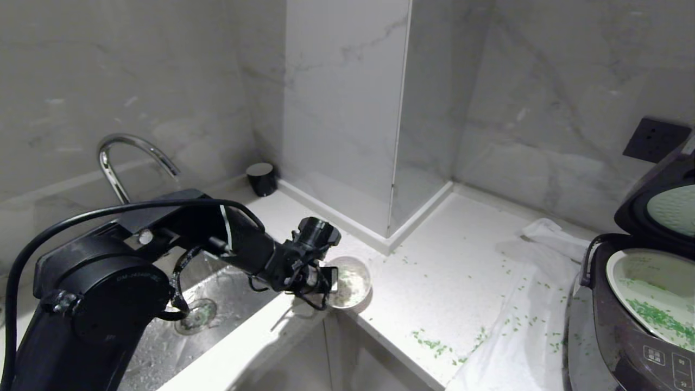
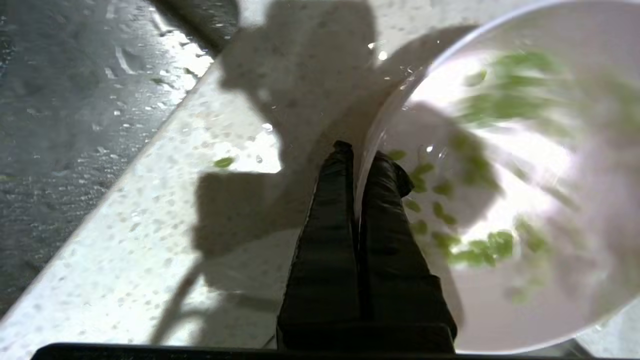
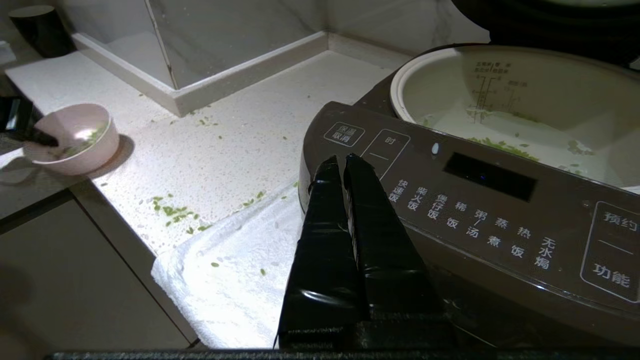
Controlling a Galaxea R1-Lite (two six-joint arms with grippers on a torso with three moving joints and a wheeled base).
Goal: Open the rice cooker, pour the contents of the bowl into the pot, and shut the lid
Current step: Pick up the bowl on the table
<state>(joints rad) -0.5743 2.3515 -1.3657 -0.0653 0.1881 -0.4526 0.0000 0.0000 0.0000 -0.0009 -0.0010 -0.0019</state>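
Observation:
The pale pink bowl (image 1: 354, 282) sits on the white counter at the corner by the sink, with green contents (image 2: 475, 250) scattered inside. My left gripper (image 1: 330, 280) is shut on the bowl's near rim (image 2: 361, 150), one finger inside and one outside. At the far right the rice cooker (image 1: 613, 336) stands with its lid (image 1: 668, 209) raised. Its pot (image 1: 649, 274) holds more green bits (image 1: 657, 317). My right gripper (image 3: 342, 162) is shut and empty, hovering at the cooker's front panel (image 3: 475, 210). The bowl (image 3: 75, 135) shows far off in that view.
A steel sink (image 1: 217, 304) with a curved faucet (image 1: 125, 157) lies left of the bowl. A white towel (image 1: 516, 347) lies under and beside the cooker. Green bits (image 1: 434, 345) are strewn over the counter. A black cup (image 1: 261, 178) stands by the wall.

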